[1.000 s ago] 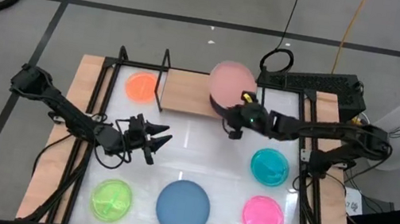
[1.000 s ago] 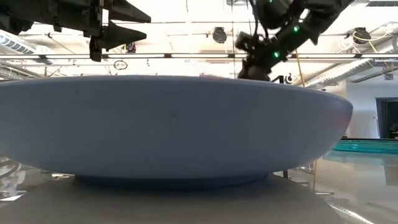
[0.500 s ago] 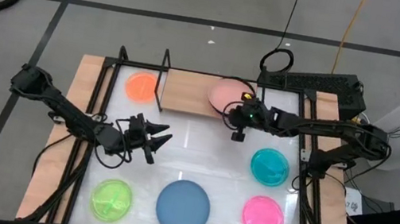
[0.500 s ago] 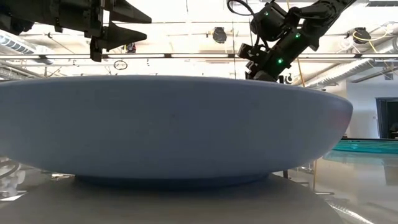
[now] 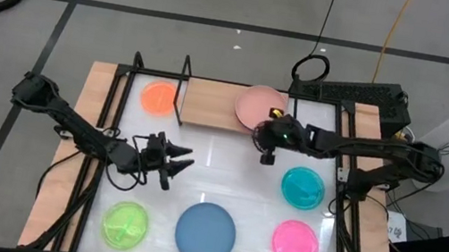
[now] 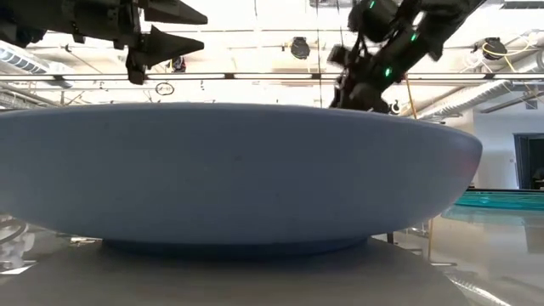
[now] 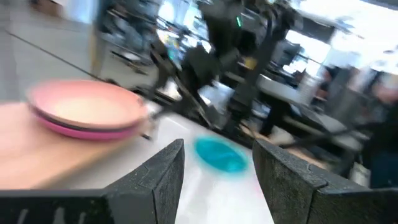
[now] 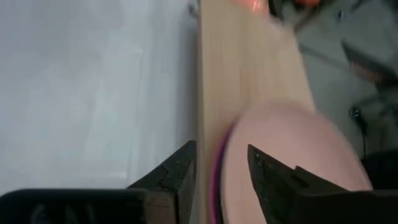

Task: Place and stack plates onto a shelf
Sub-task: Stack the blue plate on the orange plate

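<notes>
- Salmon plate (image 5: 258,105) lies on black plate on magenta plate (image 7: 93,129), right end of shelf (image 5: 210,103)
- My right gripper (image 5: 267,147) open, empty, just beside stack
- My left gripper (image 5: 178,163) open, mid-table

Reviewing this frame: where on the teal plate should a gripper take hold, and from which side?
Grip the teal plate by its raised rim, coming down from above. It lies flat and apart from other plates on the white tabletop, so only the rim gives purchase. The edge nearest the right gripper looks easiest.
</notes>
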